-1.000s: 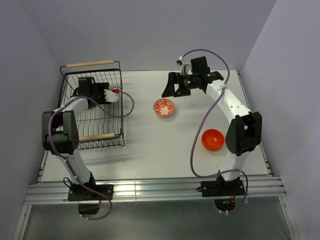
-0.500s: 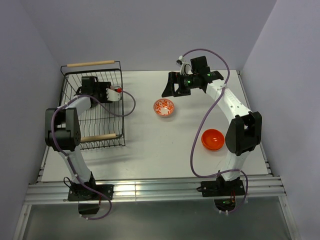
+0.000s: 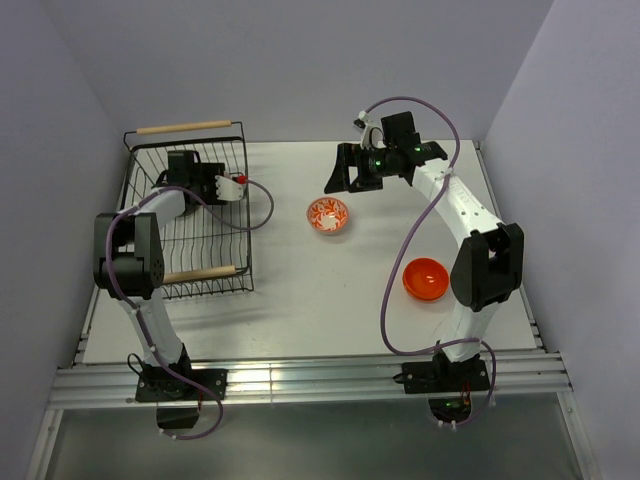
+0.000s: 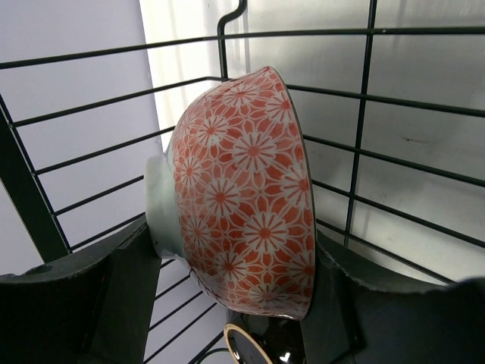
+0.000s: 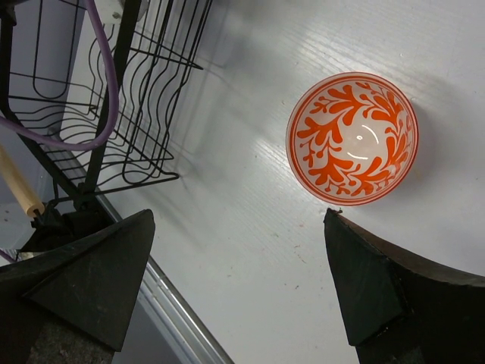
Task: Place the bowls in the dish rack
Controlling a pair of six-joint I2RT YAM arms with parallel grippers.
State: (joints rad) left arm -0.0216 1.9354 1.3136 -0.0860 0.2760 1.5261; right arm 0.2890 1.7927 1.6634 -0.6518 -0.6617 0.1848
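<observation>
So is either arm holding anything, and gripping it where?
The left gripper holds a flower-patterned bowl on edge, one finger outside near its foot, one on the mouth side. The right gripper holds nothing.

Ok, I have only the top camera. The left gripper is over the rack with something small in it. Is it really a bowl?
Observer: Yes. The left gripper is shut on a bowl with red flowers, turned on its side, the rack wires behind it.
Operator: And is the right gripper closed?
Observer: No, the right gripper is open and holds nothing.
Operator: What stands before it?
Observer: A bowl with orange leaves, upright and empty, on the table.
</observation>
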